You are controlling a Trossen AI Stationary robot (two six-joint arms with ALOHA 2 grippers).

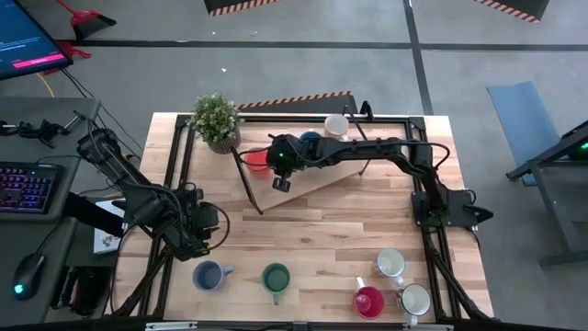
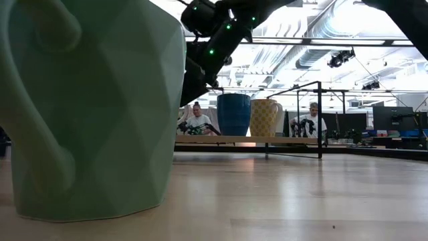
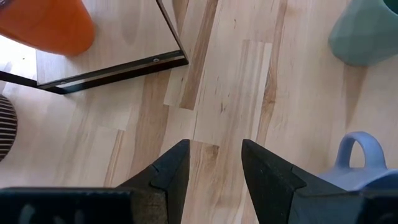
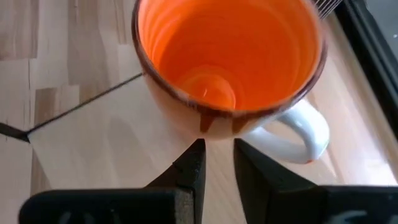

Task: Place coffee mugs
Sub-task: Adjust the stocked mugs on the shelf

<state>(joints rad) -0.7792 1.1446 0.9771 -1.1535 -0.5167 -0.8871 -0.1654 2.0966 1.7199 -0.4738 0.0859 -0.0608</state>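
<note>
The orange mug (image 1: 254, 160) (image 4: 224, 56) with a white handle (image 4: 305, 134) stands upright on a slanted wooden board (image 1: 322, 175) at the table's far side. My right gripper (image 1: 268, 161) (image 4: 217, 149) is just beside it, narrowly open, with its fingertips short of the mug's wall. The bright blue mug (image 1: 310, 140) (image 2: 233, 114) and the cream mug (image 1: 336, 124) (image 2: 265, 117) stand farther along the board. The grey-blue (image 1: 209, 275), green (image 1: 276, 276) (image 2: 87, 107), red (image 1: 368, 301) and two white mugs (image 1: 391, 264) (image 1: 415, 298) stand near the table's near edge. My left gripper (image 1: 220, 230) (image 3: 214, 155) hovers open over bare wood.
A potted plant (image 1: 217, 119) stands at the far left corner beside the board. A black frame (image 1: 253, 193) (image 3: 112, 71) edges the board. Bare table lies between the board and the near row of mugs. People sit at desks in the room behind.
</note>
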